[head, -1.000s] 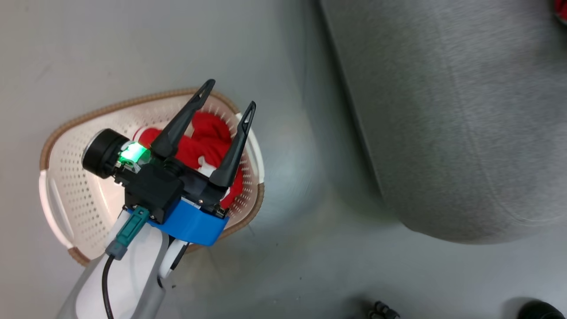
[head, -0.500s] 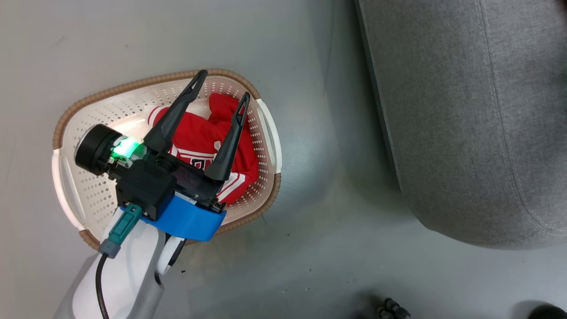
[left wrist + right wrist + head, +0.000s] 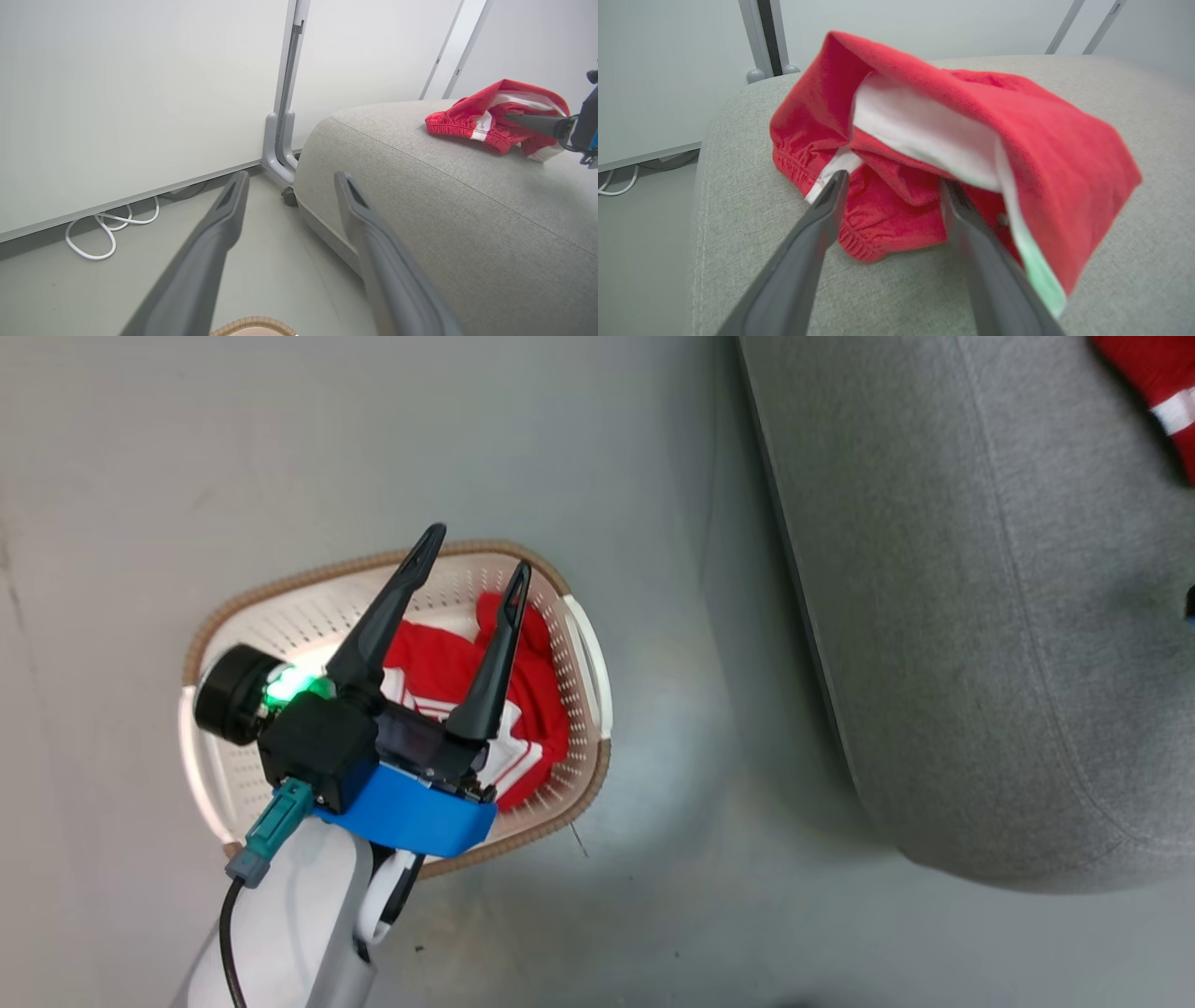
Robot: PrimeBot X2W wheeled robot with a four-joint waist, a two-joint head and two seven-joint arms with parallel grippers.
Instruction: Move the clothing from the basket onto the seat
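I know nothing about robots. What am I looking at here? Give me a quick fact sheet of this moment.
left gripper: open, empty, over the basket
basket: on the floor, holds a red jersey
right gripper: open, fingers at the red shorts
shorts: lying on the grey sofa
left to do: jersey not yet on the sofa

White cable (image 3: 88,255) on grey floor (image 3: 280,280)
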